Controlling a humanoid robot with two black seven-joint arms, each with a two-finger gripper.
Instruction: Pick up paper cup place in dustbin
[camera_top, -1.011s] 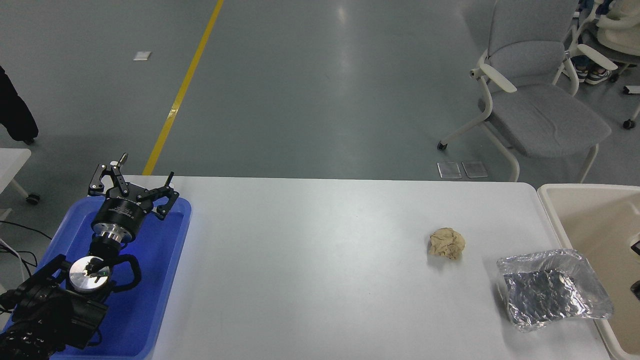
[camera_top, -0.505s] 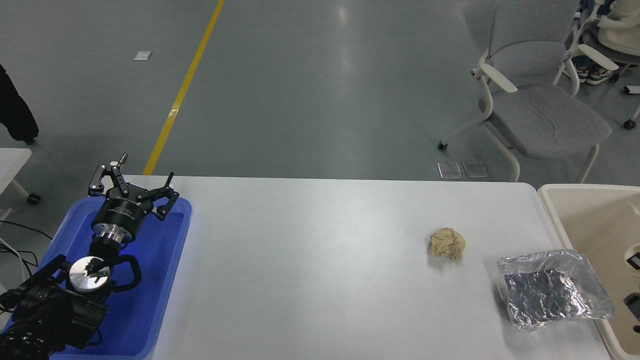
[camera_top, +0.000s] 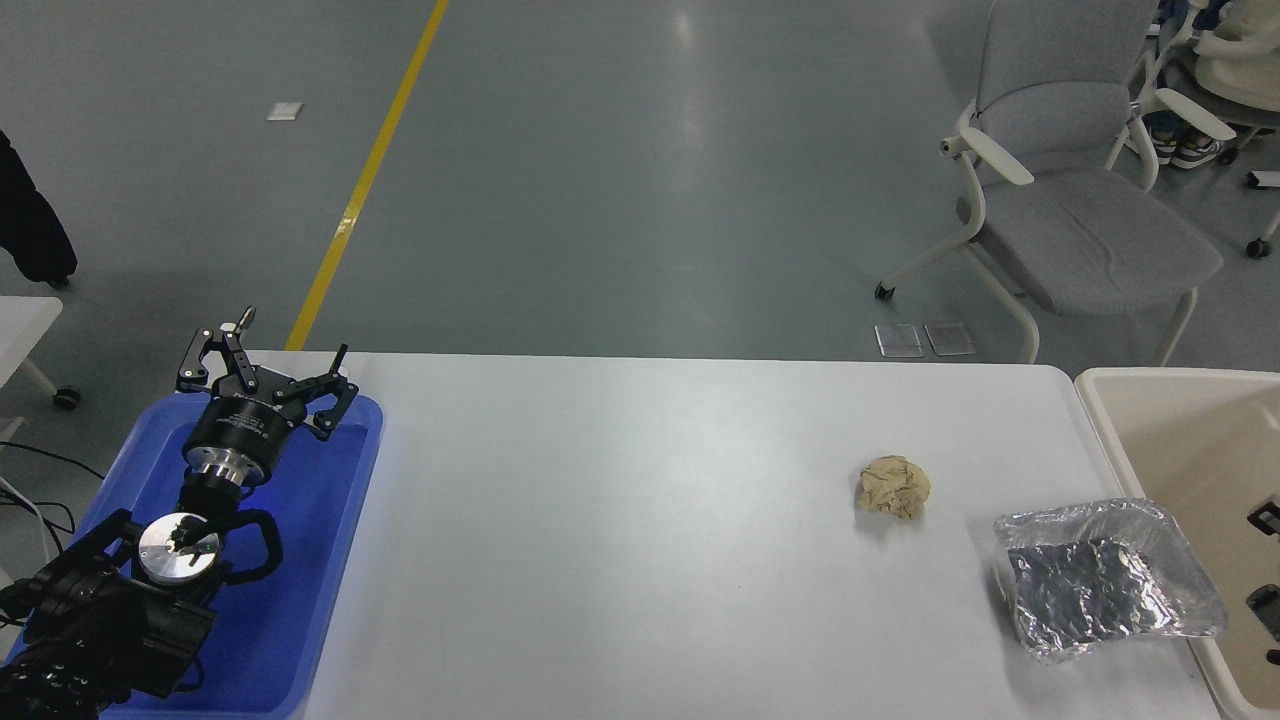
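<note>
The paper cup is out of view. The cream-beige dustbin (camera_top: 1088, 398) stands at the table's right end, cut off by the picture's edge. Only small black parts of my right gripper (camera_top: 1266, 562) show at the right edge, over the dustbin's inside. I cannot see whether it holds anything. My left gripper (camera_top: 262, 372) is parked at the lower left over the blue tray (camera_top: 330, 560), open and empty.
A crumpled tan paper ball (camera_top: 894, 487) lies on the white table (camera_top: 620, 520), right of centre. A crinkled silver foil bag (camera_top: 1105, 578) lies by the dustbin's rim. A grey office chair (camera_top: 1070, 200) stands beyond the table's far right corner.
The black parts of my right gripper at the right edge have shifted slightly toward the near side over the dustbin. A pale curved edge seen beside them half a second ago no longer shows.
</note>
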